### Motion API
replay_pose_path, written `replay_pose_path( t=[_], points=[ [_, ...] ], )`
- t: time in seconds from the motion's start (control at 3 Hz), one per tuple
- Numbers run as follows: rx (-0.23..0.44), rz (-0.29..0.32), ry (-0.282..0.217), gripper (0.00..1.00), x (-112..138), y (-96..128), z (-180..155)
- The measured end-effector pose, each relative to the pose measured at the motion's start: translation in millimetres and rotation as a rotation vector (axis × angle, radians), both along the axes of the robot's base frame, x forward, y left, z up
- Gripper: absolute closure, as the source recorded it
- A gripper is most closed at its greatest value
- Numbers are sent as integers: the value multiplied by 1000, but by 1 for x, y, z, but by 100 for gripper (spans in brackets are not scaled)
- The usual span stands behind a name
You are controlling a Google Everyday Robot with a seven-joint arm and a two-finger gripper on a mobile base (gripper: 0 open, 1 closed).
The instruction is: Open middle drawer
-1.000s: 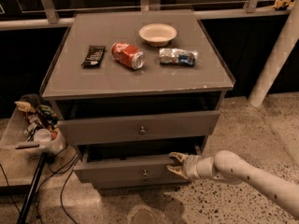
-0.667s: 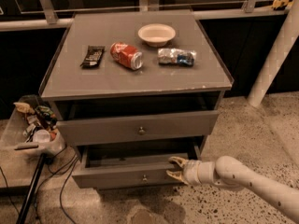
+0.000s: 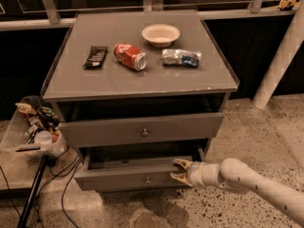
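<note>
The middle drawer (image 3: 118, 177) is the lower of the two grey fronts in view. It has a small round knob (image 3: 147, 180) and stands pulled out, showing its shallow grey tray. My gripper (image 3: 177, 171) comes in from the right on a white arm. It sits at the right end of the drawer's front, by the top edge. Its tan fingers (image 3: 181, 163) stand apart, one behind the front panel and one before it. The grey front above (image 3: 145, 132) also has a round knob.
On the cabinet top (image 3: 142, 82) lie a black snack bag (image 3: 96, 56), a red can (image 3: 129, 56), a white bowl (image 3: 160, 34) and a silver-and-blue item (image 3: 181, 58). A bin of clutter (image 3: 35, 129) and cables stand at the left. A white pole (image 3: 280, 65) stands at the right.
The middle drawer has slid further out toward me, and my gripper has moved with it at its right end. The things on the cabinet top have stayed put.
</note>
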State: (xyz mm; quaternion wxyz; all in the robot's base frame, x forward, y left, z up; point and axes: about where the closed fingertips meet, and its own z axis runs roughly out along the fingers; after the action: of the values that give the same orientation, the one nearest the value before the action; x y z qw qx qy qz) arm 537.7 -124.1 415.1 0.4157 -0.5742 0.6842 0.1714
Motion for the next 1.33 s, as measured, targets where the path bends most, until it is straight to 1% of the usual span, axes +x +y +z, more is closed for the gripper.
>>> replay_pose_path(
  t=[0.67,1.0,1.33],
  points=[
    [0,0,0,12,0,0,0],
    [0,0,0,13,0,0,0],
    [0,0,0,35,0,0,0]
  ],
)
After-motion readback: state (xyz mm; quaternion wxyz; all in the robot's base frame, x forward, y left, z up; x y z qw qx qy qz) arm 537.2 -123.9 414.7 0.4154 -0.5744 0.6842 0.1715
